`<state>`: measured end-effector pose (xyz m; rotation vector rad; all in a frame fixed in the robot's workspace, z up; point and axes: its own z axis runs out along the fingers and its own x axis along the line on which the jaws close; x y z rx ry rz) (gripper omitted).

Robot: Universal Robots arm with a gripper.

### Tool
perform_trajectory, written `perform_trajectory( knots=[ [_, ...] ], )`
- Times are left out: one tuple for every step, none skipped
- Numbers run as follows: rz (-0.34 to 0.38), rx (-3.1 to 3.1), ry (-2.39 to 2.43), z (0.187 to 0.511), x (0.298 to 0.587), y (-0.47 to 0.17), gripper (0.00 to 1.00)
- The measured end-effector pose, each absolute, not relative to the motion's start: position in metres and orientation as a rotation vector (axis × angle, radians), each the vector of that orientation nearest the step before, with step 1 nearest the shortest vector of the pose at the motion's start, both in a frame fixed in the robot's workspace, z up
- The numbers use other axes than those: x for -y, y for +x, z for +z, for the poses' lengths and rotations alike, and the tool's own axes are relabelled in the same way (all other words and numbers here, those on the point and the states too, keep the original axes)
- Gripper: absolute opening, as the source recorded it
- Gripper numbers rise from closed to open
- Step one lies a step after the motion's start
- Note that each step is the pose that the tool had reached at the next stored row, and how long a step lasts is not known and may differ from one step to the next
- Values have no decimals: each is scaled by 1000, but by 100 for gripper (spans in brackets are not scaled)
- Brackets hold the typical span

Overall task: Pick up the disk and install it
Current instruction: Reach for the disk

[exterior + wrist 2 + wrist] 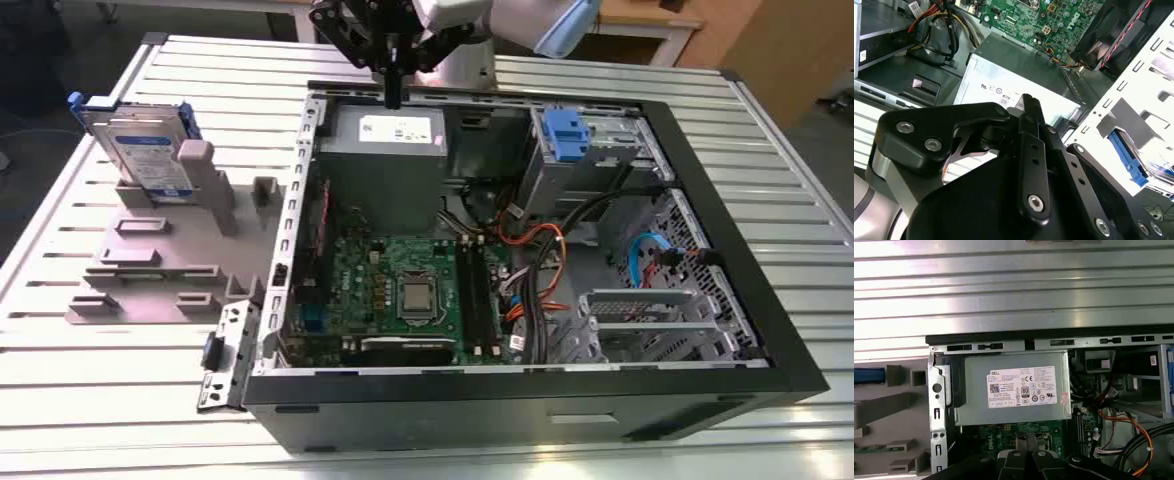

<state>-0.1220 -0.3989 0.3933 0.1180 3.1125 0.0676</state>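
- One slatted metal table [120, 410] carries everything.
- One open black case [534, 405] lies on its side on the table, with its inside facing up.
- One green motherboard [400, 285] lies on the floor of the case, in the nearer half, toward the exterior view's left.
- A bundle of orange and black cables [541, 245] runs beside the board, toward the exterior view's right side of the case.
- One grey fixture [154, 265] lies on the table just outside the case wall, on the exterior view's left.
- One disk [140, 150] stands on edge in the far end of that fixture, in its blue carrier. It is outside the case and well apart from the gripper. In the first wrist view only the blue edge of the disk [869, 376] shows.
- One grey power supply [387, 140] with a white sticker sits in the far corner of the case, on the side nearest the fixture. It also appears in both wrist views [1014, 387] [1019, 75].
- One blue latch [563, 135] sits on the drive bay at the far side of the case, toward the exterior view's right.
- One gripper [395, 98] hangs over the far rim of the case, just above the power supply. Its fingers [1030, 107] are pressed together with nothing between them.
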Motion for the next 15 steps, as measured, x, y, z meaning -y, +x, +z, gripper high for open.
perform_trajectory(
  knots=[
    [68,-3112,118,393,399,-122,11],
    [68,-3112,118,393,399,-122,11],
    [68,-3112,118,393,399,-127,11],
    [68,-3112,118,393,399,-127,11],
    [68,-3112,118,393,399,-127,11],
    [68,-3112,118,393,399,-127,11],
    [68,-3113,118,393,399,-128,11],
    [68,-3112,118,393,399,-128,11],
    [68,-3112,118,393,399,-128,11],
    [68,-3112,118,393,399,-128,11],
    [68,-3112,118,393,399,-129,11],
    [68,-3112,118,393,399,-129,11],
    [68,-3112,118,393,399,-130,11],
    [68,-3113,118,393,399,-130,11],
    [68,-3112,118,393,399,-131,11]
  ],
)
